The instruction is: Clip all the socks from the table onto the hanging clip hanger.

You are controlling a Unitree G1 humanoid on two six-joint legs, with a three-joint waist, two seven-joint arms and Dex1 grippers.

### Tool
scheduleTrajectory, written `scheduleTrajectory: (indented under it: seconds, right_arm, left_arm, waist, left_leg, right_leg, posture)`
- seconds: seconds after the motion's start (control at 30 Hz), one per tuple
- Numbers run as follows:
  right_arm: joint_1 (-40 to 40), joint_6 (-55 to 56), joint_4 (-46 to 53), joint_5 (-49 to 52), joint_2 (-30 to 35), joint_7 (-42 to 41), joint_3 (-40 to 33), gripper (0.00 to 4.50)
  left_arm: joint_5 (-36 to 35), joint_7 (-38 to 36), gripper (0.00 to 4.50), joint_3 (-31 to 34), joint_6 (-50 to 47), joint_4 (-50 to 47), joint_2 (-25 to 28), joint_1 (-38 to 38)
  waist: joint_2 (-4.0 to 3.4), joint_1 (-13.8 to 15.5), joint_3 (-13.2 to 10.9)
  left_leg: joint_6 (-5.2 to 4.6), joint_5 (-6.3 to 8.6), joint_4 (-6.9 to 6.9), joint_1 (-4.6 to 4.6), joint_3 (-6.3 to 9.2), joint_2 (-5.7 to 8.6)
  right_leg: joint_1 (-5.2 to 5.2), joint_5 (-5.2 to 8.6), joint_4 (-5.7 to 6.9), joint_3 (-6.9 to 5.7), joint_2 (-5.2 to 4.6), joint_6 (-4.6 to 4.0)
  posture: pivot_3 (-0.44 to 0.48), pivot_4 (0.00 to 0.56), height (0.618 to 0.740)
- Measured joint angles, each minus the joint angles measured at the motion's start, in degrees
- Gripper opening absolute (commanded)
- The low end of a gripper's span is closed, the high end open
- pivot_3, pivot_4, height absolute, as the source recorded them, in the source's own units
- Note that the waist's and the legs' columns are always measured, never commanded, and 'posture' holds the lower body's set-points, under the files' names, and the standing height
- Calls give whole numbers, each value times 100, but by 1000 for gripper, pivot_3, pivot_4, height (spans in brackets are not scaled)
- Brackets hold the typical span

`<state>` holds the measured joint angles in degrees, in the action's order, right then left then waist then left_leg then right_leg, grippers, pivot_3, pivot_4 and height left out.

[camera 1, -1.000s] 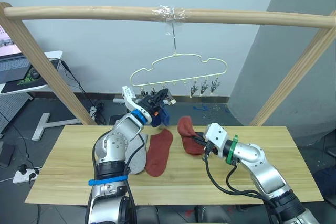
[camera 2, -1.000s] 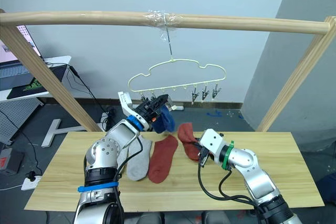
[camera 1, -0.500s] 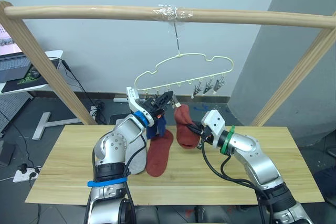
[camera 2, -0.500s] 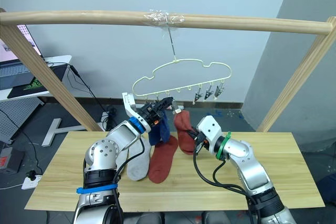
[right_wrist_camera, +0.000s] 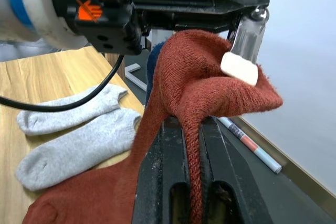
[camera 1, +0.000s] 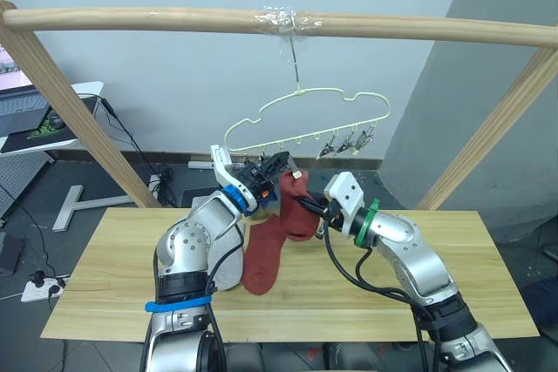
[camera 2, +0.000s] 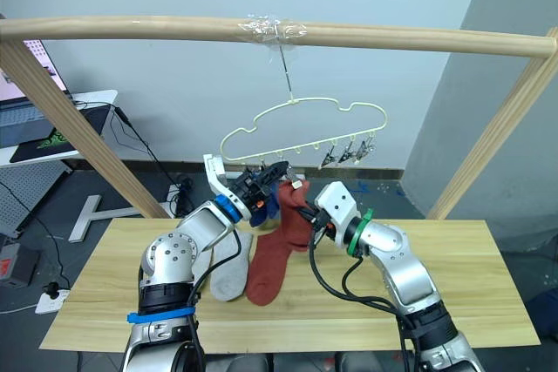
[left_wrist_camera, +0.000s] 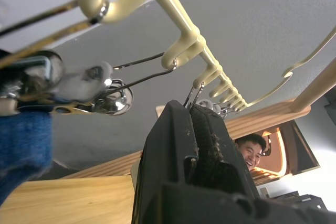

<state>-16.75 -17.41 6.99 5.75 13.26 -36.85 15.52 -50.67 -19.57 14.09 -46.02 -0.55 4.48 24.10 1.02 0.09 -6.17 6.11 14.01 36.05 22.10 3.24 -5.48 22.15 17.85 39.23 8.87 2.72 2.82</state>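
My left gripper (camera 1: 277, 164) is raised under the pale yellow clip hanger (camera 1: 307, 118) and is shut on one of its grey metal clips (left_wrist_camera: 195, 94). A blue sock (left_wrist_camera: 21, 150) hangs from the neighbouring clip. My right gripper (camera 1: 312, 213) is shut on a rust red sock (camera 1: 293, 208), holding its top edge up against the pinched clip (right_wrist_camera: 242, 51). A second rust red sock (camera 1: 261, 260) lies flat on the table (camera 1: 105, 289). Beside it lie two light grey socks (right_wrist_camera: 68, 145), partly behind my left arm.
The hanger hangs tilted from a thick wooden bar (camera 1: 174, 20) on slanted wooden posts (camera 1: 70, 111). Several free clips (camera 1: 349, 140) bunch at its right end. A small white desk with a laptop (camera 1: 26, 111) stands at the far left. A person (left_wrist_camera: 252, 145) shows beyond the table.
My right gripper has carried the rust red sock up and to the left, from above the table to the clip held by my left gripper. The left gripper has stayed at the hanger.
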Motion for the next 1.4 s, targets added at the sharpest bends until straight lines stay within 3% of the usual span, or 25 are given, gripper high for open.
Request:
scheduleTrajectory:
  seconds: [0.37, 0.47, 0.5, 0.63, 0.7, 0.8, 0.93, 0.97, 1.13, 1.3, 1.4]
  right_arm:
    - [2, 4, -63, -48, 4, 187, -2, 0]
    - [3, 5, -111, -107, -35, 371, -16, 0]
    - [16, 5, -129, -123, -40, 424, -32, 0]
    - [59, 8, -258, -172, -130, 610, -79, 1157]
    - [95, 2, -268, -162, -162, 649, -87, 1843]
    - [117, -61, -272, -21, -272, 629, -89, 2847]
    - [393, -91, -112, -112, -187, 873, -144, 4324]
    - [480, -121, -39, -171, -166, 975, -184, 4455]
    - [969, -575, 960, -222, -178, 1533, -554, 4455]
    - [1055, -880, 1720, -275, -362, 2066, -749, 2798]
    - [913, -959, 1773, -486, -555, 2403, -696, 2798]
  left_arm:
    - [-66, -1, 3535, 35, -2, -110, 139, -92]
    - [-338, 43, 4399, 146, -275, -475, 444, -141]
    - [-430, 43, 4453, 174, -380, -652, 576, -169]
    - [-730, -195, 4500, 77, -1039, -1454, 1547, -581]
    - [-697, -238, 4500, -57, -1217, -1499, 1773, -666]
    - [-443, -261, 4500, -276, -1198, -1550, 2019, -671]
    - [523, -519, 4500, -755, -429, -1942, 2536, -787]
    - [642, -653, 4500, -766, -229, -1956, 2555, -808]
    - [920, -1889, 4500, -828, 604, -1849, 2951, -1192]
    - [1487, -2635, 4500, -984, 1522, -1689, 3158, -1484]
    - [1540, -2770, 4500, -985, 1700, -1691, 3137, -1476]
  waist:
    - [-1, 23, -5]
    - [-1, -4, -13]
    - [-2, -7, -15]
    - [-13, -7, -26]
    - [-11, 17, -42]
    - [-6, 51, -76]
    - [-6, 103, -98]
    - [-6, 122, -98]
    - [-6, 124, -98]
    - [-6, 128, -99]
    - [-8, 122, -100]
  left_leg:
    - [0, 1, -6, 9, 0, -1]
    - [0, 1, -7, 16, 0, -4]
    - [0, 1, -8, 18, 0, -5]
    - [1, 1, -17, 18, 0, -7]
    - [2, 1, -15, 19, 0, -6]
    - [3, 0, -11, 19, -2, -7]
    - [4, 1, -11, 27, -6, -5]
    - [3, 1, -12, 31, -6, -5]
    - [3, 1, -21, 76, -6, -7]
    - [3, 1, -20, 89, -13, -8]
    - [3, 1, -17, 89, -20, -8]
  right_leg:
    - [4, 0, -15, -2, -1, 0]
    - [11, 1, -15, -2, -1, 3]
    - [12, 1, -15, -3, -1, 2]
    - [14, 5, -19, -4, -1, 3]
    - [14, 10, -19, -6, -2, 11]
    - [14, 13, -19, -6, -2, 16]
    - [20, 10, -24, -4, -6, 6]
    - [24, 10, -24, -4, -6, 3]
    - [82, 7, -16, -5, -5, -10]
    - [100, 7, -14, -2, -5, -11]
    - [101, 13, -14, 4, -5, 0]
  posture:
    - [97, 111, 740]
    - [97, 111, 740]
    - [97, 111, 740]
    - [119, 115, 740]
    - [119, 115, 740]
    - [135, 116, 740]
    - [136, 113, 740]
    - [141, 110, 740]
    - [131, 110, 740]
    - [120, 113, 740]
    - [117, 117, 740]
